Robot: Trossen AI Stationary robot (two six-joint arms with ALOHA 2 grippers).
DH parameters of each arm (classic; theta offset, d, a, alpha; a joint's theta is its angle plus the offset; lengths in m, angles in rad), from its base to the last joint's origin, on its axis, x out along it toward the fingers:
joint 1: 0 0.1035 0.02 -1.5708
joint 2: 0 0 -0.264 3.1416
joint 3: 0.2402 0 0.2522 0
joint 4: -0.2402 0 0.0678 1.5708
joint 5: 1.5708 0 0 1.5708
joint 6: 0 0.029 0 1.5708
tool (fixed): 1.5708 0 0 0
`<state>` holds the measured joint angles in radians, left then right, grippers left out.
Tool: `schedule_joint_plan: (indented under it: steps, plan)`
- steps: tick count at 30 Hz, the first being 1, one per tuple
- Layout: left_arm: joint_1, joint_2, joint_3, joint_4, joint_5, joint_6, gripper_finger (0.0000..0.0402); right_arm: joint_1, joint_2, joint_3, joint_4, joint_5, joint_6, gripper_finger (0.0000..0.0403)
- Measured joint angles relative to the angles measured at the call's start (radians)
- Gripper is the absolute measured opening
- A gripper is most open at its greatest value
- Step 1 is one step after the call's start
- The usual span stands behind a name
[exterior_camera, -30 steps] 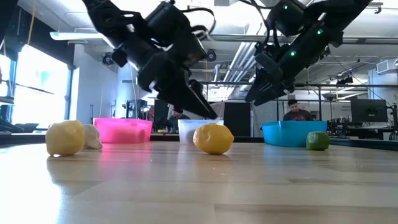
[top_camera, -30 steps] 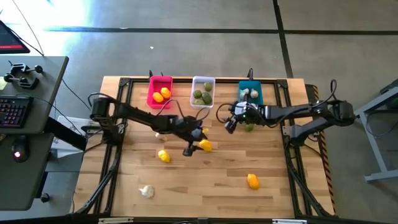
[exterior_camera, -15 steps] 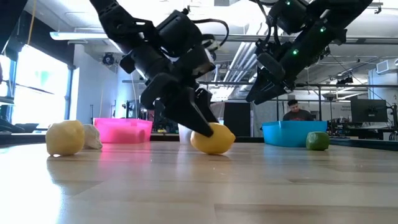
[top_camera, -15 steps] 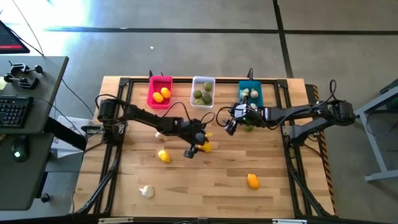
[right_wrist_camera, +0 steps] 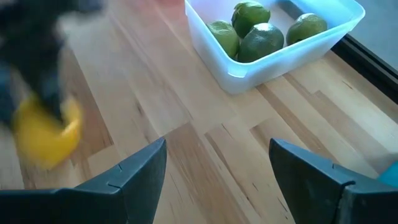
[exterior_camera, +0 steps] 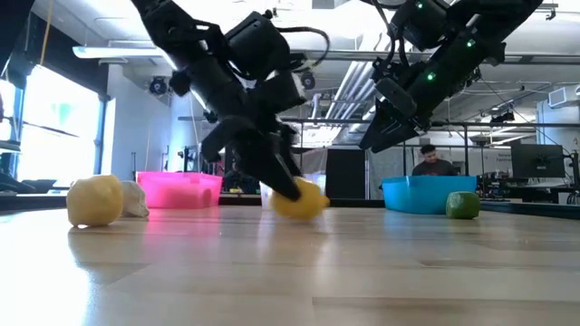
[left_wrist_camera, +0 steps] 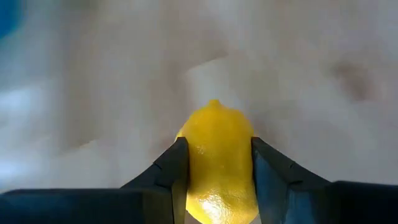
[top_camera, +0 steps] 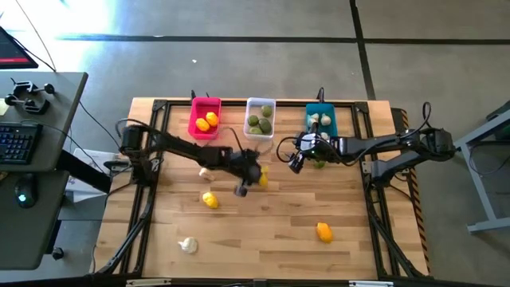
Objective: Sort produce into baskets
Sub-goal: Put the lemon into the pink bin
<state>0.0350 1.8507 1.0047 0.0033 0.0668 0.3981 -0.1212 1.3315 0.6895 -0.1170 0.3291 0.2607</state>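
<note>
I see a light wooden table (top_camera: 287, 215) on a gray floor. My left gripper (top_camera: 253, 179) is near the middle of the table, its jaws clamped on a yellow lemon (left_wrist_camera: 219, 158). My right gripper (top_camera: 296, 159) hangs with jaws apart, just in front of the teal basket (top_camera: 321, 119). The pink basket (top_camera: 204, 117) and the white basket (top_camera: 260, 116) stand along the far edge. Behind the table is a big room where a person (exterior_camera: 433, 159) sits at screens.
</note>
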Motion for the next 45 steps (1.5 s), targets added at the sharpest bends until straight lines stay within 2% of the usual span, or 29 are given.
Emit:
schedule_joint_plan:
  steps: [3, 11, 16, 19, 29, 41, 45]
  plan:
    - [0.056, -0.1, 0.001, -0.087, -0.084, -0.021, 0.0112, 0.0, 0.0, 0.0, -0.008, 0.0, 0.0, 0.0275]
    - [0.255, -0.314, 0.003, -0.263, -0.195, -0.212, 0.0112, 0.0, 0.0, 0.0, 0.003, 0.003, -0.008, 0.0275]
    - [0.376, -0.369, 0.002, -0.373, -0.328, -0.294, 0.0112, 0.0, 0.0, 0.0, 0.002, 0.003, -0.008, 0.0275]
    - [0.453, -0.372, -0.006, -0.423, -0.374, -0.337, 0.0112, 0.0, 0.0, 0.0, 0.003, 0.003, -0.008, 0.0275]
    - [0.686, -0.371, -0.121, -0.313, -0.382, -0.369, 0.0112, 0.0, 0.0, 0.0, 0.002, 0.003, -0.008, 0.0275]
    - [0.818, -0.309, -0.161, -0.254, -0.354, -0.34, 0.0112, 0.0, 0.0, 0.0, 0.009, 0.003, -0.008, 0.0275]
    - [0.84, -0.274, -0.161, -0.229, -0.29, -0.311, 0.0113, 0.0, 0.0, 0.0, 0.009, 0.003, -0.002, 0.0275]
